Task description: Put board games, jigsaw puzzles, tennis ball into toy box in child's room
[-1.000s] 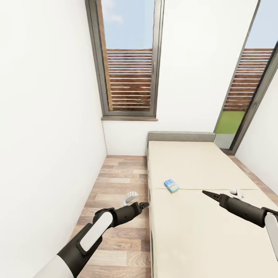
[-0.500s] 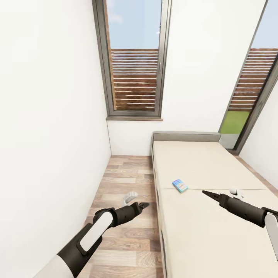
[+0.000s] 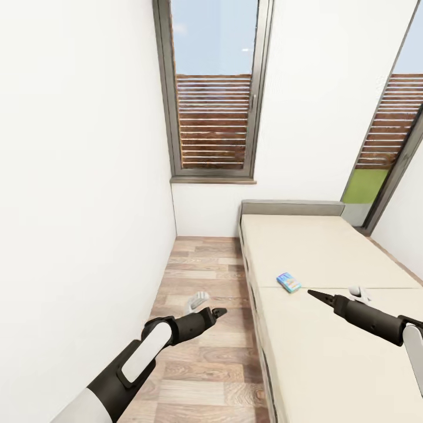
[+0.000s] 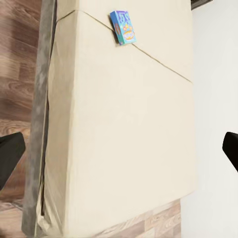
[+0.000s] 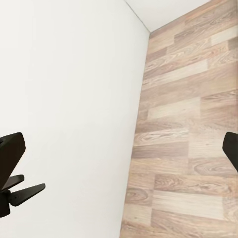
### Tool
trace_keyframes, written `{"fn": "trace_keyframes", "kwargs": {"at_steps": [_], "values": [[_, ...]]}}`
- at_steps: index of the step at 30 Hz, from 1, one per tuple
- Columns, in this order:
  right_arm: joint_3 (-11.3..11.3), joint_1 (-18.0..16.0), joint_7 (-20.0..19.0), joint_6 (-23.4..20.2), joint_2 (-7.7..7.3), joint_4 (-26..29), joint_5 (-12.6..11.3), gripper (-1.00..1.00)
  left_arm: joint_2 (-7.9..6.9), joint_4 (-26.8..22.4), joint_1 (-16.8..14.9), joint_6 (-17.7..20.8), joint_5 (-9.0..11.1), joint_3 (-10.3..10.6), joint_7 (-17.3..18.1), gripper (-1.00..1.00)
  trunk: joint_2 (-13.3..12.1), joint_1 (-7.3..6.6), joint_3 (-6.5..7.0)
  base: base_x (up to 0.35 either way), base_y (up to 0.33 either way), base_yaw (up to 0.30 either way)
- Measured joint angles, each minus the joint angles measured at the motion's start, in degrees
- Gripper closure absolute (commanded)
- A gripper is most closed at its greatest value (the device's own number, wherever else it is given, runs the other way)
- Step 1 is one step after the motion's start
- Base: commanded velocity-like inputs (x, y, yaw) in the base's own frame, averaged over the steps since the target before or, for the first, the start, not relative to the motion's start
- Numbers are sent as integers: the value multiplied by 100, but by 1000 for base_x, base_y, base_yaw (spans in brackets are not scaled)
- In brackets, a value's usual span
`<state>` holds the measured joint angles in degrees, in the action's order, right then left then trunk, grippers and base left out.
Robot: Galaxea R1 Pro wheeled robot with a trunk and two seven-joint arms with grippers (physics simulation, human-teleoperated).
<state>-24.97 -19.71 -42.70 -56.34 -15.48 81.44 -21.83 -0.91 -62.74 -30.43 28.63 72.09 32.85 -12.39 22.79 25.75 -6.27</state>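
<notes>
A small blue board game point(image 3: 288, 282) lies flat on the bed point(image 3: 317, 247), near the seam across the beige mattress. The left wrist view shows the same box point(image 4: 123, 27) on the mattress point(image 4: 119, 139). My left gripper point(image 3: 218, 312) hangs over the wood floor beside the bed, and its dark fingers point(image 4: 9, 157) stand wide apart with nothing between them. My right gripper point(image 3: 313, 293) hovers above the mattress, a little to the right of the blue box and nearer to me. It is open and empty, with its fingers point(image 5: 11, 151) far apart.
A white wall point(image 3: 82, 194) runs close along my left. A strip of wood-plank floor point(image 3: 205, 276) lies between that wall and the bed's dark grey frame. Tall dark-framed windows point(image 3: 214, 88) stand behind the low headboard point(image 3: 292, 207).
The whole head view has shifted: the bed, the windows and the blue box now sit further right, so the camera has moved. Both arms hold the same pose.
</notes>
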Motion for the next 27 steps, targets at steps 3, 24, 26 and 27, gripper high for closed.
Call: {"fn": "trace_keyframes", "kwargs": {"at_steps": [3,24,26,27], "values": [[0,0,-2,0,0,0,0,-100,0,0,0,-2,1,2,0,-100,0,0,0,0,257,0],[0,0,-4,-1,0,2,3,-100,-1,0,0,-5,-1,6,1,-100,0,0,0,0,70,0],[0,0,-4,-1,0,2,3,-100,-1,0,0,-5,-1,6,1,-100,0,0,0,0,10,0],[0,0,-4,-1,0,2,3,-100,-1,0,0,-5,-1,6,1,-100,0,0,0,0,8,0]]}}
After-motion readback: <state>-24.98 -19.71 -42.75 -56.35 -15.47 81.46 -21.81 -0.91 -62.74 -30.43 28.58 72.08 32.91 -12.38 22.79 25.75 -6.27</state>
